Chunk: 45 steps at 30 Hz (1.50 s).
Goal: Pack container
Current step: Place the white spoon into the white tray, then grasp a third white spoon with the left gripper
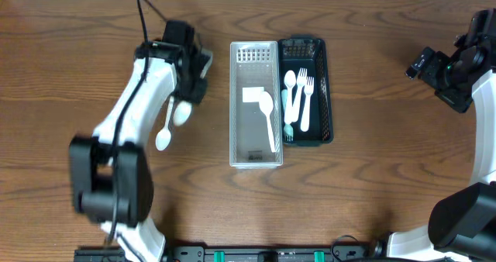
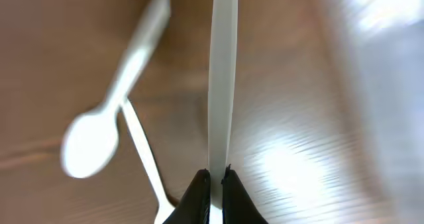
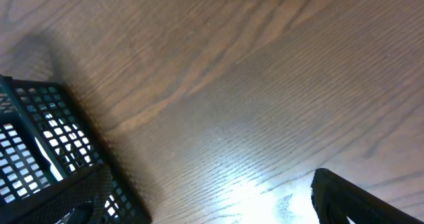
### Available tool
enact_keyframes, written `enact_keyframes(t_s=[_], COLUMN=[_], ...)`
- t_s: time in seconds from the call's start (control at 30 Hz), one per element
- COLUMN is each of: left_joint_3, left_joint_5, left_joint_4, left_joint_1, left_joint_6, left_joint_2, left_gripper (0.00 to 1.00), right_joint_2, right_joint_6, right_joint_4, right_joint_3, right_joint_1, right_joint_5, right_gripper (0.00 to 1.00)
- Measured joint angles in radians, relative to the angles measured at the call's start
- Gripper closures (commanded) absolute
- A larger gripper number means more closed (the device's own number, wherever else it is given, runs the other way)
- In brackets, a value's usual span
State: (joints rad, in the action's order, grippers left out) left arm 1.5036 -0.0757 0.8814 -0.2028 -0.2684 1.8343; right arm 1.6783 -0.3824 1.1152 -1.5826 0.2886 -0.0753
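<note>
My left gripper (image 1: 195, 74) is left of the white slotted container (image 1: 237, 149) and is shut on the handle of a white plastic utensil (image 2: 223, 85); its head shows in the overhead view. Two white spoons (image 1: 163, 138) (image 1: 181, 113) lie on the table just below that gripper; one spoon (image 2: 91, 141) and a second handle (image 2: 142, 156) show in the left wrist view. The container holds a white spoon (image 1: 267, 111). A black mesh basket (image 1: 328, 99) beside it holds white forks and spoons (image 1: 302, 95). My right gripper (image 1: 432, 67) is open and empty at the far right.
The black basket's corner (image 3: 40, 158) shows at the left of the right wrist view, with bare wood between it and my right finger (image 3: 358, 197). The left arm's base stands at the front left (image 1: 108, 177).
</note>
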Motion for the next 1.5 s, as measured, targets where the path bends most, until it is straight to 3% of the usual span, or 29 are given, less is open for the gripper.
enact_keyframes(t_s=[0.2, 0.4, 0.43, 0.5, 0.53, 0.73, 0.83, 0.97, 1.27, 1.5], left_joint_3=[0.047, 0.024, 0.018, 0.006, 0.003, 0.003, 0.014, 0.030, -0.018, -0.026], left_joint_5=[-0.068, -0.078, -0.078, -0.076, -0.074, -0.043, 0.019, 0.069, 0.106, 0.106], left_joint_4=[-0.052, -0.059, -0.058, -0.055, -0.055, -0.055, -0.047, 0.006, 0.069, 0.061], left_joint_1=[-0.182, -0.309, -0.315, -0.318, -0.316, -0.266, -0.196, -0.079, 0.172, 0.199], left_joint_6=[0.159, 0.254, 0.266, 0.276, 0.285, 0.268, 0.259, 0.249, 0.219, 0.184], left_joint_2=[-0.174, -0.099, -0.074, -0.027, -0.010, -0.035, -0.075, -0.092, -0.035, 0.093], left_gripper=[0.94, 0.93, 0.87, 0.44, 0.31, 0.09, 0.09, 0.17, 0.22, 0.24], right_joint_2=[0.000, 0.000, 0.000, 0.000, 0.000, 0.000, 0.000, 0.000, 0.000, 0.000], right_joint_6=[0.000, 0.000, 0.000, 0.000, 0.000, 0.000, 0.000, 0.000, 0.000, 0.000], right_joint_4=[-0.003, -0.007, -0.007, -0.008, -0.008, -0.008, -0.008, -0.010, -0.029, -0.039], right_joint_3=[0.000, 0.000, 0.000, 0.000, 0.000, 0.000, 0.000, 0.000, 0.000, 0.000], right_joint_1=[0.000, 0.000, 0.000, 0.000, 0.000, 0.000, 0.000, 0.000, 0.000, 0.000], right_joint_5=[0.000, 0.000, 0.000, 0.000, 0.000, 0.000, 0.000, 0.000, 0.000, 0.000], right_gripper=[0.01, 0.01, 0.01, 0.01, 0.01, 0.01, 0.01, 0.01, 0.01, 0.01])
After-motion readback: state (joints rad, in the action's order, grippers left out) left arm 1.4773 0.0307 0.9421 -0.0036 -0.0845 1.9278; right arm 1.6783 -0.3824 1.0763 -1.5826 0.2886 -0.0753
